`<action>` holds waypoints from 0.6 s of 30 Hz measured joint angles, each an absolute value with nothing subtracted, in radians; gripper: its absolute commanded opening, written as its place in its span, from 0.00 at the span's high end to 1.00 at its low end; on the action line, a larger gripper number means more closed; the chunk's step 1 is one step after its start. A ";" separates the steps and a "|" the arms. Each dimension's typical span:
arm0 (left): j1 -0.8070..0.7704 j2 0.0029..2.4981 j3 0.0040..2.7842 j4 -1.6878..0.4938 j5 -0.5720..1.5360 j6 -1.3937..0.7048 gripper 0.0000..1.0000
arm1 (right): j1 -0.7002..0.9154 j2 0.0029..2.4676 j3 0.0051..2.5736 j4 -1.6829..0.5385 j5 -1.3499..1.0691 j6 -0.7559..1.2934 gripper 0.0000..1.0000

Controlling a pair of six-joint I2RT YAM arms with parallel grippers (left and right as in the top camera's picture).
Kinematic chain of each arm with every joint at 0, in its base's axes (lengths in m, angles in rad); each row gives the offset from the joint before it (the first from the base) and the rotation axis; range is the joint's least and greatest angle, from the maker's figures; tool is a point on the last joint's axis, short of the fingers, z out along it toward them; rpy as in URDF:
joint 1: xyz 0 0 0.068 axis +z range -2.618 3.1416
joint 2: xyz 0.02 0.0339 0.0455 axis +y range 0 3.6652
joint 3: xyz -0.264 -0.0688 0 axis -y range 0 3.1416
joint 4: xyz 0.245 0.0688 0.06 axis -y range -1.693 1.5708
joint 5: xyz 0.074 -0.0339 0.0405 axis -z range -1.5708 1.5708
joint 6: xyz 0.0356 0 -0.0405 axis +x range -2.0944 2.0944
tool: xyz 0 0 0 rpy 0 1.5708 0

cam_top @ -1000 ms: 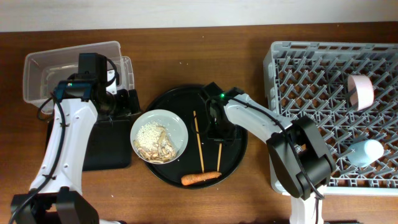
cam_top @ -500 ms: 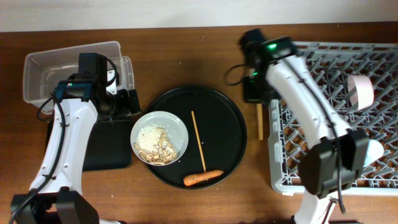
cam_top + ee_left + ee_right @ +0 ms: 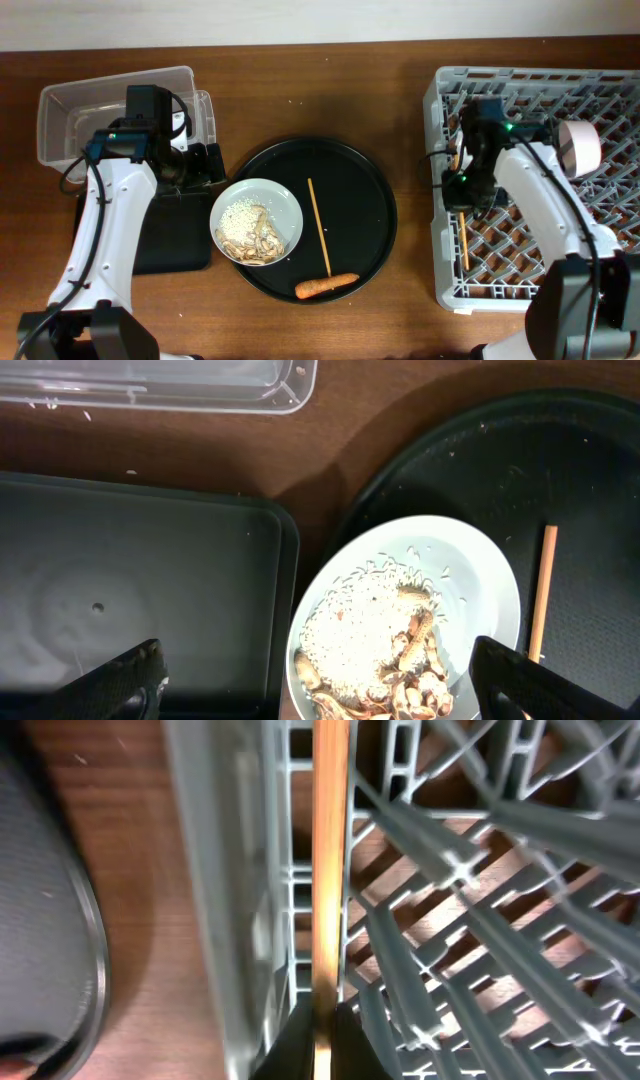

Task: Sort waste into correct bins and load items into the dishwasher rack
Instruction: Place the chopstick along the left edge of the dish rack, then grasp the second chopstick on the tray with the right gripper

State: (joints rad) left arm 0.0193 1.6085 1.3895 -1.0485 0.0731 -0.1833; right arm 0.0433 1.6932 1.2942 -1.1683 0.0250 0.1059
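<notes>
1. A chopstick sits pinched in the closed right fingers and lies lengthwise just inside the left wall of the rack, among the pegs. From the right wrist view it runs straight out from the fingertips, parallel to that wall. Whether it rests on the lattice cannot be told.
2. The rack fills the right side of the bench. A bowl stands on edge among the pegs near the rack's right side, and a cup lies close to the front wall, apart from the bowl.
3. A second chopstick lies on the round tray at mid-bench, just right of the plate. One end of it stops just beside the carrot, which lies near the tray's rim.
4. The plate sits on the tray's left part and carries rice and scraps, heaped side by side and touching.
5. The left fingers are spread wide and hold nothing. They hover where the corner of the black tray comes close to the plate's rim.
6. The tub stands at the bench's far left corner, just beyond the black tray.
</notes>
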 measured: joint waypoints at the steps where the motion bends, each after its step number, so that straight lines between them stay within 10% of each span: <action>1: 0.019 1.608 1.390 -1.050 0.073 -0.183 0.04 | 0.043 1.694 1.249 -1.143 0.023 0.103 0.67; 10: 0.019 1.608 1.390 -1.051 0.073 -0.183 0.04 | 0.075 1.645 1.511 -1.212 -0.029 0.128 0.55; 18: 0.019 1.608 1.390 -1.050 0.073 -0.183 0.04 | 0.574 1.927 1.535 -1.100 -0.138 0.207 0.56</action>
